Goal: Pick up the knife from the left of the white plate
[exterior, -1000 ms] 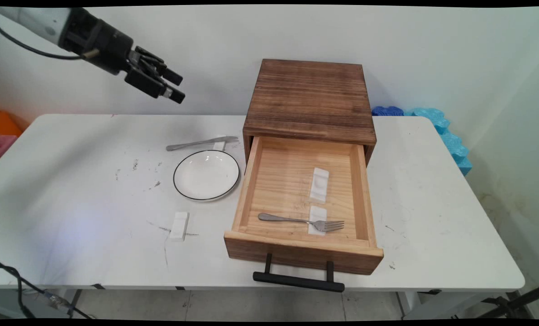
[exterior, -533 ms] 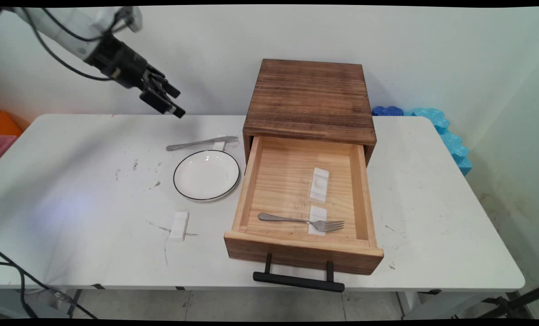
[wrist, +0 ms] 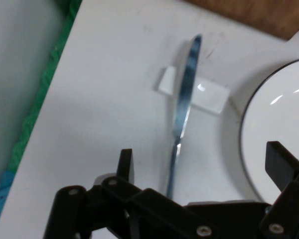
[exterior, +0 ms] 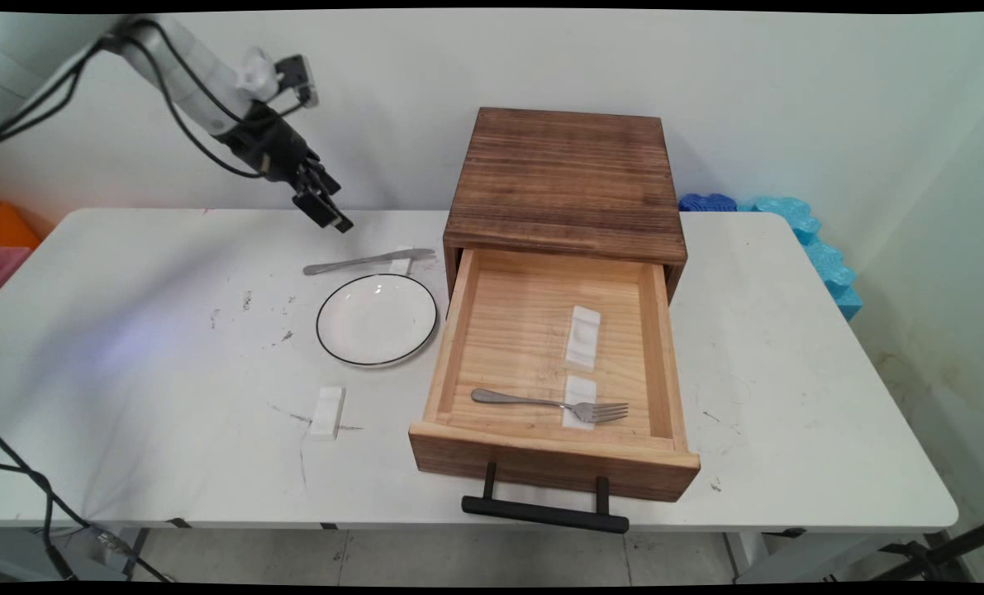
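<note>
Now up in the air over the far side of the table (exterior: 128, 330), close to the wall: gripper (exterior: 330, 216), tipped down and toward the knife (exterior: 368, 261). Spread wide, with nothing pinched and nothing touched.

Seen from the hand: gripper (wrist: 202, 164) open, one finger on each side, with the knife (wrist: 184, 99) running up the middle between them but lower down, on the table. Lies with its blade across a small white block (wrist: 212, 97), handle end nearest the hand. Just beside it, the plate (wrist: 279, 124), with nothing on it.

Seen from the main view: plate (exterior: 376, 318) near the knife, on the side closer to the camera, and next to the open drawer (exterior: 450, 339). Inside the drawer, a fork (exterior: 549, 404) with its tines on one white block (exterior: 580, 413), and one more block (exterior: 582, 335) behind it. On top, the dark wooden box (exterior: 566, 178). Alone on the table, well apart from the gripper, another white block (exterior: 327, 411).
</note>
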`<state>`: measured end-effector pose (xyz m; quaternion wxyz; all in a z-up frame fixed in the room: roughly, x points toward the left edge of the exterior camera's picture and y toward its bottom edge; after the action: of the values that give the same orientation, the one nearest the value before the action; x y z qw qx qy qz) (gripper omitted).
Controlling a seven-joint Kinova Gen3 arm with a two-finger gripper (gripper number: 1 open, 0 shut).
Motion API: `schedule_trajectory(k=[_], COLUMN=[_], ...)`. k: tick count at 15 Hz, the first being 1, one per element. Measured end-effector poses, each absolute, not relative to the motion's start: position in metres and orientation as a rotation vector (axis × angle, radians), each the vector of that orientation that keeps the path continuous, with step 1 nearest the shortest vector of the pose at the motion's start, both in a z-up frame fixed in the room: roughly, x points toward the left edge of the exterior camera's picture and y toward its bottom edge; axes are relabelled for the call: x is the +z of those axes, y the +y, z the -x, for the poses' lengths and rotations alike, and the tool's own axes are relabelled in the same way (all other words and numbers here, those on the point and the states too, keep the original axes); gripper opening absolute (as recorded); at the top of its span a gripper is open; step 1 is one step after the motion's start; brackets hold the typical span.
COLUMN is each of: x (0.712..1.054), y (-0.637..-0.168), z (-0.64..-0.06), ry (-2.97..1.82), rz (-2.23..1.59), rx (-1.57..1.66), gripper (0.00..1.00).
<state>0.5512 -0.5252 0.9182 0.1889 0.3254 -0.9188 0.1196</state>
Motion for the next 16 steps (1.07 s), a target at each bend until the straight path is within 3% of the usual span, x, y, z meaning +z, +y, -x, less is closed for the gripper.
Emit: schedule_trajectory(k=[6, 16], x=[0.881, 0.848], y=[-0.559, -0.588], z=[-0.537, -0.525], ry=[-2.73, -2.818], rz=[-0.82, -0.751], rx=[0.319, 0.264], gripper=[1.0, 1.0])
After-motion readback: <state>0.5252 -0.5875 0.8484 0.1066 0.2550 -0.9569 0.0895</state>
